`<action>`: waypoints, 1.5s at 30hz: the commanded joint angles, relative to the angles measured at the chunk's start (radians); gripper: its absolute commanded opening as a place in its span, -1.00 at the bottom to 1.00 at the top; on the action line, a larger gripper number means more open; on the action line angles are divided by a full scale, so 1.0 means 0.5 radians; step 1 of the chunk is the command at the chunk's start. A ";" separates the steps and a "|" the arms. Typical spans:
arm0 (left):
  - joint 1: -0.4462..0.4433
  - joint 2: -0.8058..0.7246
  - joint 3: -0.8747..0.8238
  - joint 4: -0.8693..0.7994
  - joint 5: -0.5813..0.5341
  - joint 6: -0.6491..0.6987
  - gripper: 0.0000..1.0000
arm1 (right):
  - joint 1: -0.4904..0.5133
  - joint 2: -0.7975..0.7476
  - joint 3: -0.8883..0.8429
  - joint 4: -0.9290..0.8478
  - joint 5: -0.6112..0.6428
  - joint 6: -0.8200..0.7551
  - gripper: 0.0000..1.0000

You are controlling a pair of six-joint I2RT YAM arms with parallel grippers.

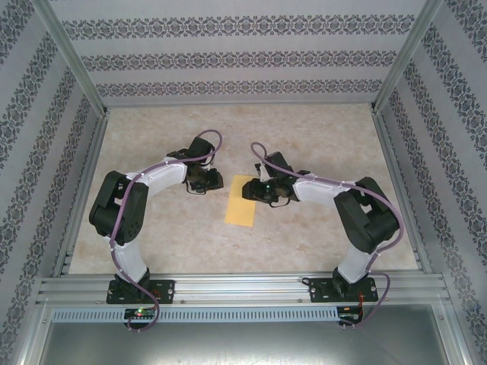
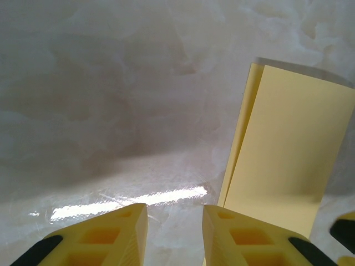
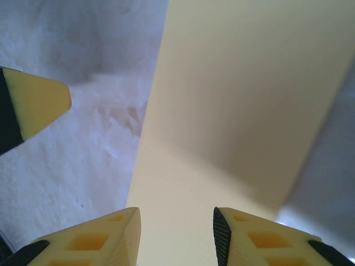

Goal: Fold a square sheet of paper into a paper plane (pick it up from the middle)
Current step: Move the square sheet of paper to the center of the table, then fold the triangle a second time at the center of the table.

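Hovering over folded yellow paper, both pincers part-open and empty

Spread across most of the top view is a pale marbled counter (image 1: 319, 236), closed in on the left, right and far sides by patterned walls (image 1: 228, 57) and edged at the near side by a metal rail (image 1: 243, 287). The left arm (image 1: 125, 209) and the right arm (image 1: 365, 217) rise from that rail and bend inward toward the middle of the counter.

Between them lies the sheet of paper (image 1: 242, 201), flat on the counter as a narrow yellow rectangle with its long side running near to far. The left wrist view shows it (image 2: 288, 144) as two layers, the upper one set slightly off the lower so a thin strip of the under layer shows along its left edge.

The left pincer (image 1: 207, 181) sits just left of the sheet's far end, apart from it. Its yellow fingers (image 2: 119, 235) stand partway apart with only bare counter in the gap, so it holds nothing.

The right pincer (image 1: 262, 190) is over the sheet's far right edge. Its fingers (image 3: 105, 238) are also partway apart, with the paper (image 3: 233, 111) lying beneath them and nothing pinched between them; whether the tips touch the sheet cannot be told. A yellow fingertip (image 3: 39, 102) of the left pincer shows beside the paper's left edge
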 commanded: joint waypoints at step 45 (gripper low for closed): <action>0.026 -0.033 0.014 0.011 0.048 -0.088 -0.31 | -0.094 -0.249 -0.259 0.159 -0.017 -0.017 -0.16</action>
